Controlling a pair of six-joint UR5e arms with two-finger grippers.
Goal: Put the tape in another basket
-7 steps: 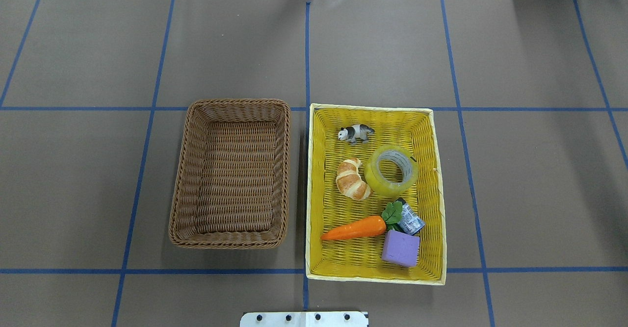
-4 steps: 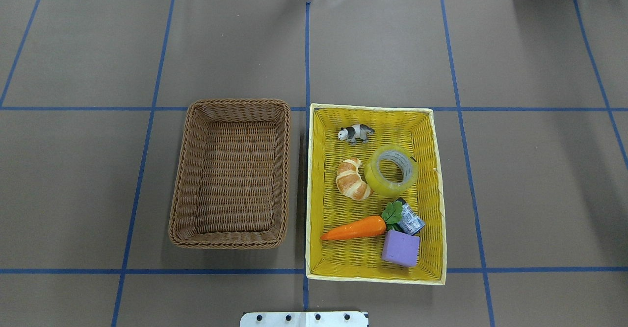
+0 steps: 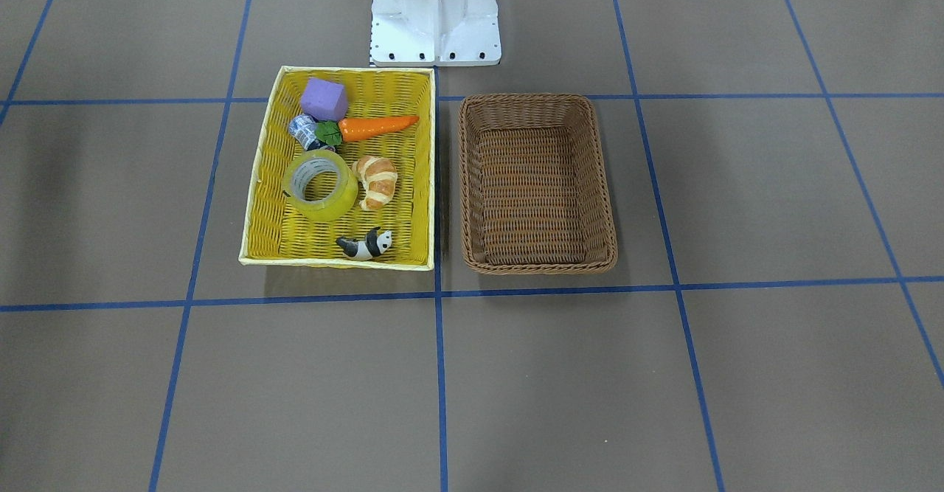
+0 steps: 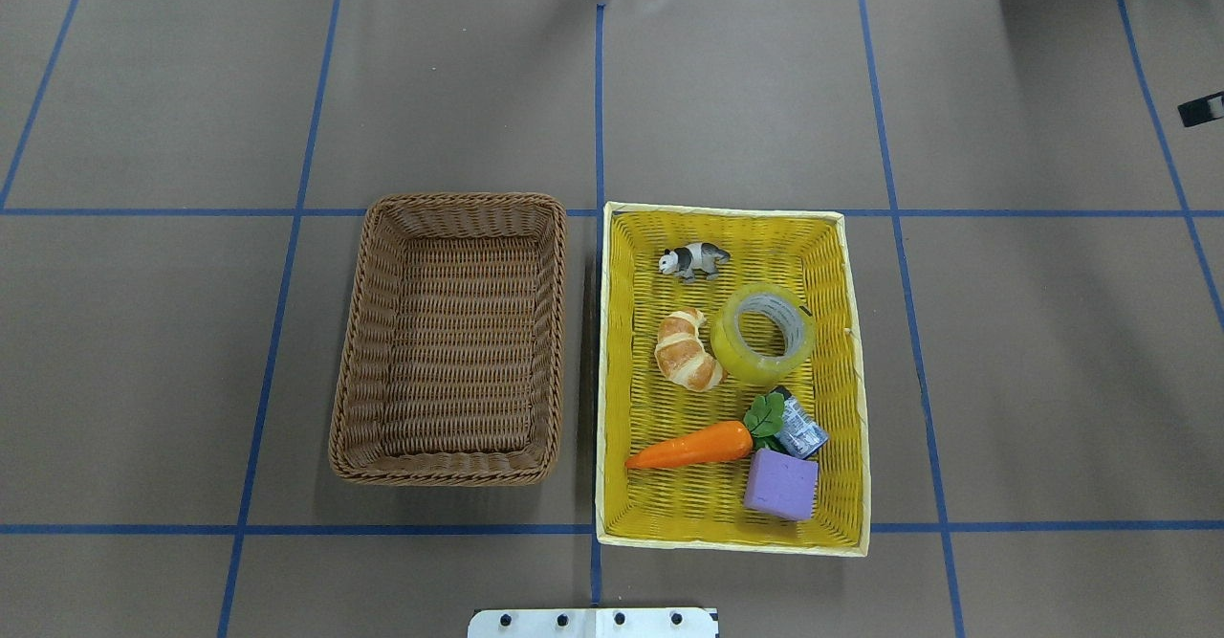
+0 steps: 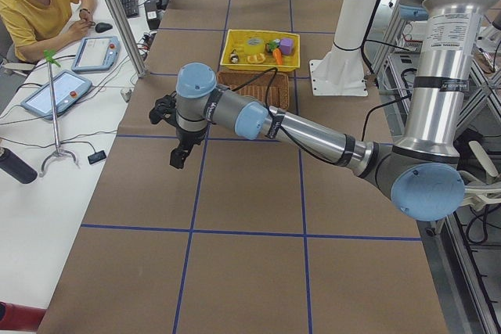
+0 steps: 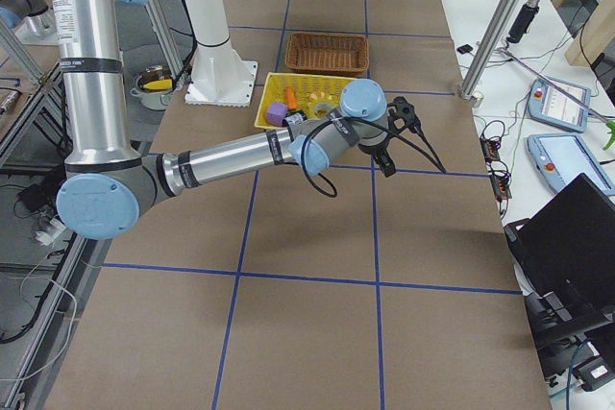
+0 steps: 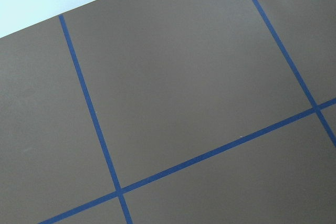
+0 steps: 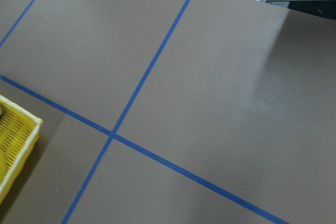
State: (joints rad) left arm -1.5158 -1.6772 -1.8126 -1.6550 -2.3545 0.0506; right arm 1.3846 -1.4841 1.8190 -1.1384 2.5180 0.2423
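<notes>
The tape (image 4: 765, 334), a yellow-green roll with a grey-white core, lies flat in the yellow basket (image 4: 727, 209), next to the croissant (image 4: 687, 351). It also shows in the front-facing view (image 3: 321, 184). The brown wicker basket (image 4: 464, 201) stands empty just left of the yellow one, and in the front-facing view (image 3: 538, 267) on its right. My left gripper (image 5: 177, 160) hangs over bare table far from both baskets; it is open. My right gripper (image 6: 386, 166) hovers beyond the yellow basket's far right side; only a black tip (image 4: 1200, 109) shows overhead, but it is open.
The yellow basket also holds a panda figure (image 4: 693, 259), a carrot (image 4: 693, 447), a purple block (image 4: 781, 485) and a small patterned cylinder (image 4: 801, 432). The robot's base plate (image 4: 593, 622) sits at the near edge. A person (image 5: 39, 5) sits at a side table.
A black tip of my right gripper has come into the overhead view at its right edge. The baskets and their contents have not moved.
</notes>
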